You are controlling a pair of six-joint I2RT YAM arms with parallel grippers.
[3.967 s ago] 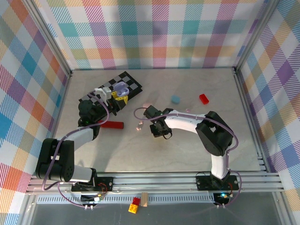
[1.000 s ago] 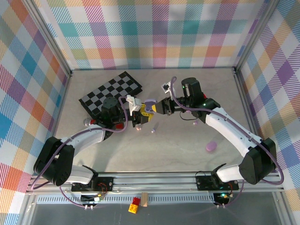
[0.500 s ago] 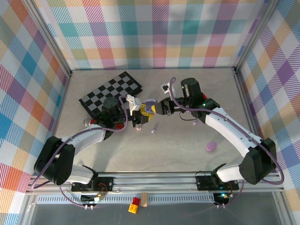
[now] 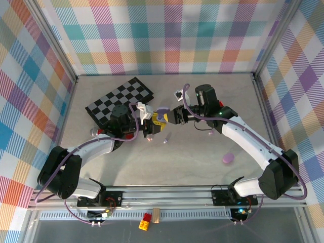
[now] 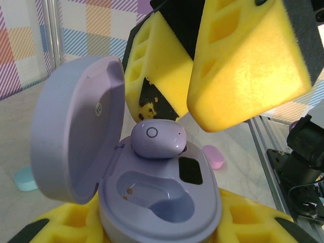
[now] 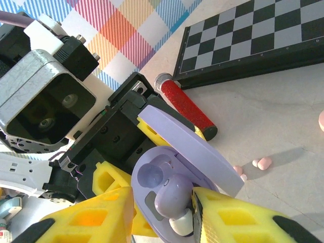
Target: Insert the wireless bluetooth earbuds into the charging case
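Clamped open purple charging case (image 5: 162, 202) in left gripper (image 4: 153, 120), above table (image 4: 202, 167) | stood pads (image 5: 243, 66) of right gripper (image 4: 171, 115) apart, flanking purple earbud (image 5: 158, 138) | saw earbud resting in case's socket, proud of rim.

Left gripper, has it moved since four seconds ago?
Yes. The left gripper, shut on the purple case, was over the right end of the checkerboard; now it is off the board, to its right.
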